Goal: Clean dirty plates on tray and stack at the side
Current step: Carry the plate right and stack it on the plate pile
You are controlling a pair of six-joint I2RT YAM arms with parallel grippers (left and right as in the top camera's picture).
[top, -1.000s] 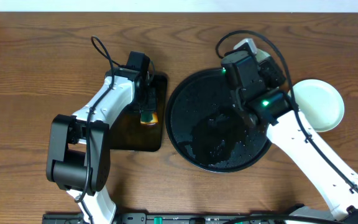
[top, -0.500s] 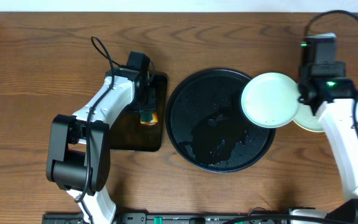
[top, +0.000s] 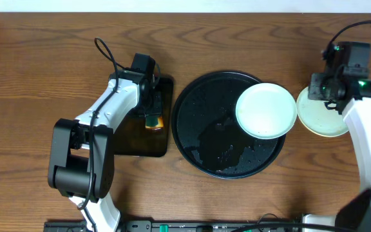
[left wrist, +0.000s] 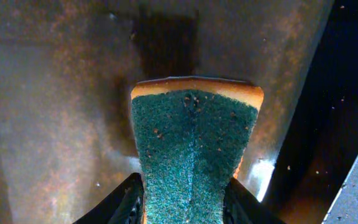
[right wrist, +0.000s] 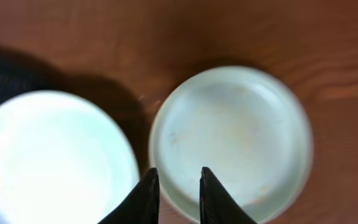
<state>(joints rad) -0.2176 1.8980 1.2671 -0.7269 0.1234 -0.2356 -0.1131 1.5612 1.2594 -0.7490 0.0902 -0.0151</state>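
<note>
The pale mint round plate (top: 266, 109) has shifted left over the large round black tray (top: 195, 135); the left gripper (left wrist: 183, 186) still clenches the green-and-yellow sponge (left wrist: 194, 137), while the right gripper (right wrist: 176, 186) shows no clear grasp.

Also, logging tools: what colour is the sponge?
The sponge: green face, orange-yellow backing; best in left wrist view.
</note>
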